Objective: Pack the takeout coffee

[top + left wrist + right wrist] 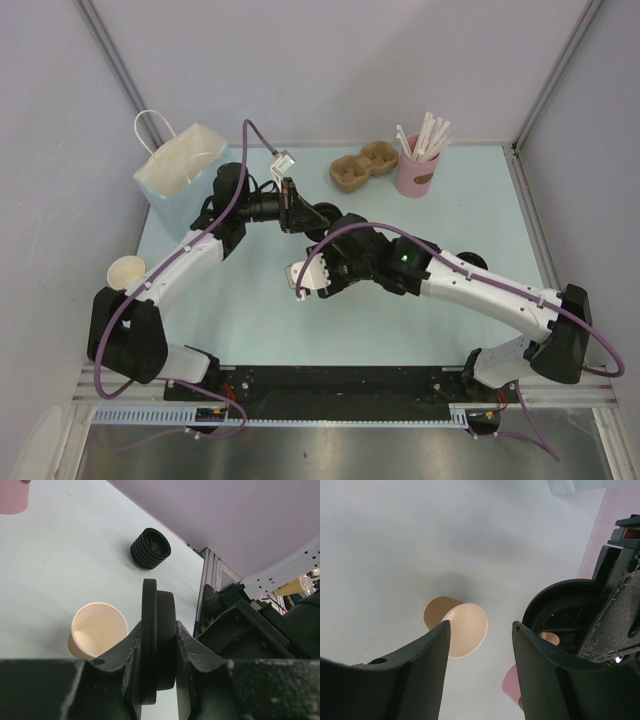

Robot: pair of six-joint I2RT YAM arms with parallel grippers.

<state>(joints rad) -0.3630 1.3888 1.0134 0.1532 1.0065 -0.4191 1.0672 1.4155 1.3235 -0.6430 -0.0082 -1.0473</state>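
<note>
The takeout coffee's tan paper cup (97, 635) stands upright on the table, its cream inside showing. Its round black lid (159, 645) is held roughly flat, with my left gripper (157, 627) shut on it a little above and beside the cup. In the right wrist view the cup (462, 625) lies below my open right gripper (481, 630), whose left finger overlaps it without touching. The lid (560, 615) hangs just right of those fingers. From above, the left gripper (300, 212) and right gripper (303, 280) meet mid-table and hide the cup.
A pale blue paper bag (180, 170) stands at the back left. A brown cup carrier (365, 168) and a pink cup of straws (418, 165) sit at the back. A stack of black lids (151, 548) lies on the table. Another tan cup (126, 270) is at the left edge.
</note>
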